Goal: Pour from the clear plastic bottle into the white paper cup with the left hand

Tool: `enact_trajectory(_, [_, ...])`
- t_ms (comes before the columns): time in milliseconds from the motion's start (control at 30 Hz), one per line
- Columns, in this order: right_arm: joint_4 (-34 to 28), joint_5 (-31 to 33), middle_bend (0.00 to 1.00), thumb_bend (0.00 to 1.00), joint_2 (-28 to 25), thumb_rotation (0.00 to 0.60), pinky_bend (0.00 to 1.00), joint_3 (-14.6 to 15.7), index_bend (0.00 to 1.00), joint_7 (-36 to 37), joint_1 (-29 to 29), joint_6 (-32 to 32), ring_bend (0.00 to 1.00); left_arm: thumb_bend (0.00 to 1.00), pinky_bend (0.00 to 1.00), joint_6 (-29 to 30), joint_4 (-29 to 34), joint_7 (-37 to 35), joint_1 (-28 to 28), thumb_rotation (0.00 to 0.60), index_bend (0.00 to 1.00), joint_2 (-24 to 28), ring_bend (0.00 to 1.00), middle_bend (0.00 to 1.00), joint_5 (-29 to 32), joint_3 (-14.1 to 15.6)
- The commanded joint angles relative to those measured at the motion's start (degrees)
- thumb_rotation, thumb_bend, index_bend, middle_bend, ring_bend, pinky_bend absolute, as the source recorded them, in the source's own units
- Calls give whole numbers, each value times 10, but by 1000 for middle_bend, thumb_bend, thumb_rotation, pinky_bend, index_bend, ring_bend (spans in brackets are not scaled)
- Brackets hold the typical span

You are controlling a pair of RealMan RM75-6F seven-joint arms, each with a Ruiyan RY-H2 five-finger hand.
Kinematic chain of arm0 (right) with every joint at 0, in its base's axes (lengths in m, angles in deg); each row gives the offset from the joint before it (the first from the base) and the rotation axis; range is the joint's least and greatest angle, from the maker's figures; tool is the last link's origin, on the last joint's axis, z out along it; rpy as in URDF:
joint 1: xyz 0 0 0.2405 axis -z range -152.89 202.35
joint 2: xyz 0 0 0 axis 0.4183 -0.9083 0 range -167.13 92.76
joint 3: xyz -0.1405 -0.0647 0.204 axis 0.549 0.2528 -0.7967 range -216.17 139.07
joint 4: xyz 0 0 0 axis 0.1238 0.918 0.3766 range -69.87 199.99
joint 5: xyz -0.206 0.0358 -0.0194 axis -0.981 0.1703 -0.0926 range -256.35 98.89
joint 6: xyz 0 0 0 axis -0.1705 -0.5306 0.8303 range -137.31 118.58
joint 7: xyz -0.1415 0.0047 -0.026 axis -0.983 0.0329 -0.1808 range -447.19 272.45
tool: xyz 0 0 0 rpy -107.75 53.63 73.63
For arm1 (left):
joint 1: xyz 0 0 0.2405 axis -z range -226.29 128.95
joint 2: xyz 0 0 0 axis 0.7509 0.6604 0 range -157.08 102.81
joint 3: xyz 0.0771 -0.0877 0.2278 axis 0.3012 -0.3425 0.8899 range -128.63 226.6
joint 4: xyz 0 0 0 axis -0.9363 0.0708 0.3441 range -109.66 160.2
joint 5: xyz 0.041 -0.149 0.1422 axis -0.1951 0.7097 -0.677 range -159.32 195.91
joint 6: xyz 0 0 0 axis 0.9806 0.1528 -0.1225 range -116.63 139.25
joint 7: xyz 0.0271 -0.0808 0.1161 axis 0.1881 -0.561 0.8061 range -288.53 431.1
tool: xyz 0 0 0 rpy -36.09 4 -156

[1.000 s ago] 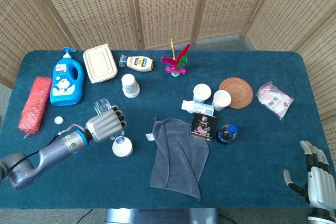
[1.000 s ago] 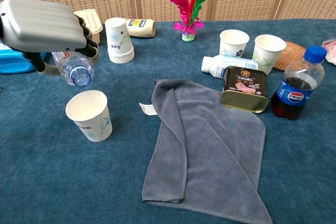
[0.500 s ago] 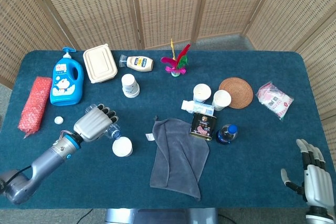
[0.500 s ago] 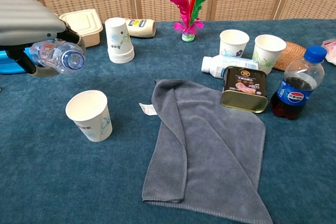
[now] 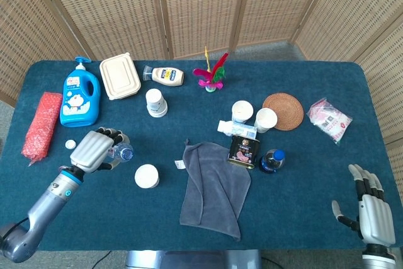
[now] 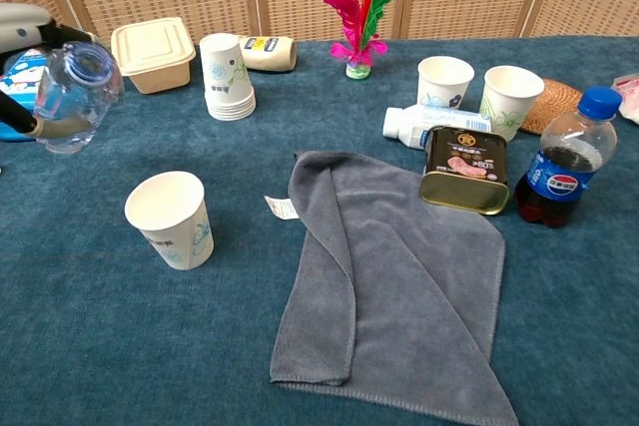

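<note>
At the left edge, the left hand (image 6: 22,22) holds the clear bottle (image 6: 72,92), mouth tilted up. Lower right of it, apart, stands the paper cup (image 6: 172,218) on the counter (image 6: 120,346).

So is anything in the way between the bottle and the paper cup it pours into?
Nothing visible is. The left hand holds the clear plastic bottle up, left of the white paper cup, with only bare blue tablecloth between them.

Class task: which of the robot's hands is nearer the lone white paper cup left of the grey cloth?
Left. The left hand holds the clear bottle just left of the cup; the right hand sits at the table's near right corner.
</note>
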Motion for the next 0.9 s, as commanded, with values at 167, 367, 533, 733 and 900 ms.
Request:
enact_trajectory(167, [1, 2, 33, 395, 1, 600, 0, 1, 0, 0, -3, 5, 0, 452, 356, 37, 44, -196, -58, 600, 390, 0, 339, 407, 49, -29])
enact_trajectory(367, [-2, 1, 33, 395, 0, 600, 0, 0, 0, -4, -7, 7, 0, 450, 348, 31, 58, -319, -88, 600, 383, 17, 336, 404, 55, -31])
enact_trajectory(533, [-5, 2, 33, 395, 0, 600, 0, -1, 0, -8, -11, 11, 0, 445, 336, 7, 65, -443, -108, 600, 373, 44, 329, 401, 46, -26])
enact_trajectory(733, [-9, 3, 33, 394, 0, 600, 0, -1, 0, -13, -15, 14, 0, 441, 313, 0, 39, -547, -125, 600, 359, 59, 313, 382, -2, -11])
enact_trajectory(900, [-11, 5, 33, 394, -1, 600, 0, -2, 0, -16, -18, 16, 0, 437, 307, -1, 8, -597, -134, 599, 352, 61, 304, 372, -21, -1])
